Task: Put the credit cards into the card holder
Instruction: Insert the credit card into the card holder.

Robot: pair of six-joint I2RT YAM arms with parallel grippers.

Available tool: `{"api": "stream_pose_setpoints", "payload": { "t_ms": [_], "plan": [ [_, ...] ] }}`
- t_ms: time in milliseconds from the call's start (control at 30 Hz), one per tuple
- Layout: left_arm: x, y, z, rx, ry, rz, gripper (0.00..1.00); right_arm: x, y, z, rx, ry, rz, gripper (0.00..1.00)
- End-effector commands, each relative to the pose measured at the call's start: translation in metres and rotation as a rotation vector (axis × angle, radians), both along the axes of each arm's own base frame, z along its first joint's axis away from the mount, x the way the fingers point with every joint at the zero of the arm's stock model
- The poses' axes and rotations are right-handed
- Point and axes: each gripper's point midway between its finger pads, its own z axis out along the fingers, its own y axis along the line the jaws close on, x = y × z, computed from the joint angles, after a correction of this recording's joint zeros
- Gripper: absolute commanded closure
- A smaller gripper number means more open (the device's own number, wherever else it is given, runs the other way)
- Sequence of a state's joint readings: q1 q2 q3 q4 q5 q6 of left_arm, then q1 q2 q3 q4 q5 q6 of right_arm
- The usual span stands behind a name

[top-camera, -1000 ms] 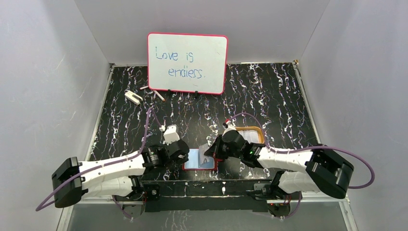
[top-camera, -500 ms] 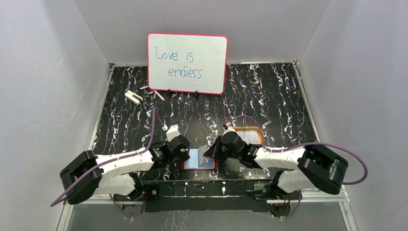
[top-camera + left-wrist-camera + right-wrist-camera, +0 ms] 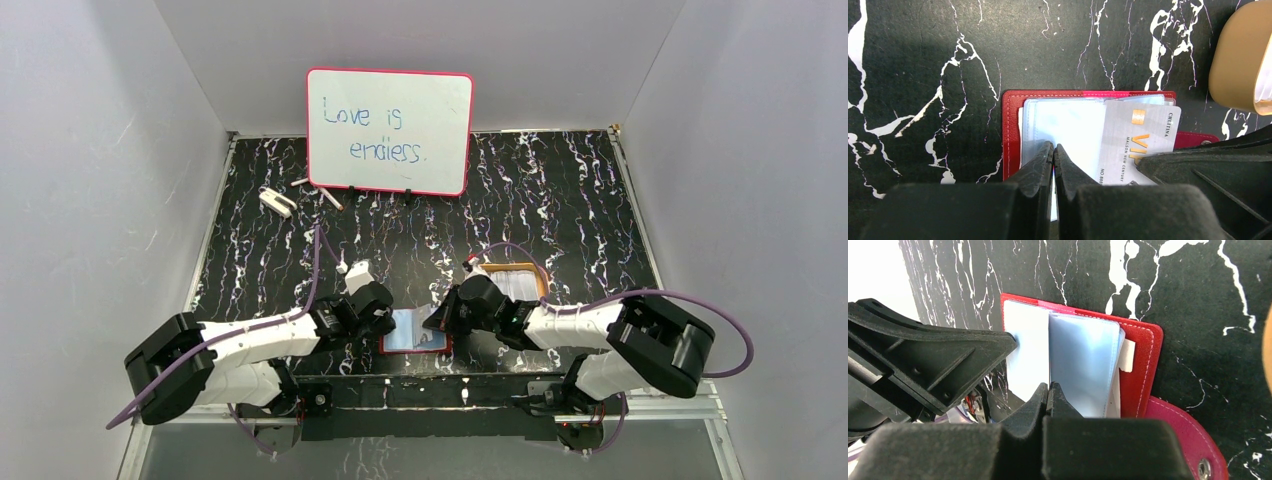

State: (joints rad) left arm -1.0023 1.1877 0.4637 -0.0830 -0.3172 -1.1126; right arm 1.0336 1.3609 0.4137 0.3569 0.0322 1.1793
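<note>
Though all fingers (image 3: 1038,167) pinched together over card holder (image 3: 1012,130), black marbled table (image 3: 560,200), grey walls (image 3: 100,150).

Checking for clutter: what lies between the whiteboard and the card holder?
Nothing: the top view shows only bare marbled table between the whiteboard and the card holder.

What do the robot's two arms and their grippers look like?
Both arms match: the left arm and right arm have white shells between bulky black joint housings. A purple cable loops along each. The left gripper and right gripper are matte black plastic wedges tapering to narrow tips.
</note>
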Motion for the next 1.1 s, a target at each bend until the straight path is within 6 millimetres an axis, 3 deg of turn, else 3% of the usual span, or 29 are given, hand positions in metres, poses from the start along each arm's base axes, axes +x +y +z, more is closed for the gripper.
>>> {"api": "stream_pose_setpoints", "payload": {
  "t_ms": [0, 567, 800, 1067],
  "plan": [
    [-0.007, 0.012, -0.008, 0.038, 0.033, 0.007, 0.99, 0.002, 0.007, 0.004, 0.047, -0.001, -0.003, 1.0],
    [-0.007, 0.027, 0.023, 0.024, -0.02, 0.034, 0.97, 0.003, 0.01, 0.009, 0.083, -0.012, -0.003, 1.0],
    [-0.014, 0.046, 0.002, 0.12, 0.027, 0.069, 1.0, 0.004, 0.014, 0.01, 0.096, -0.02, 0.007, 1.0],
    [-0.018, 0.047, -0.011, 0.149, 0.058, 0.06, 1.0, -0.002, 0.017, 0.012, 0.106, -0.02, 0.052, 1.0]
  ]
}}
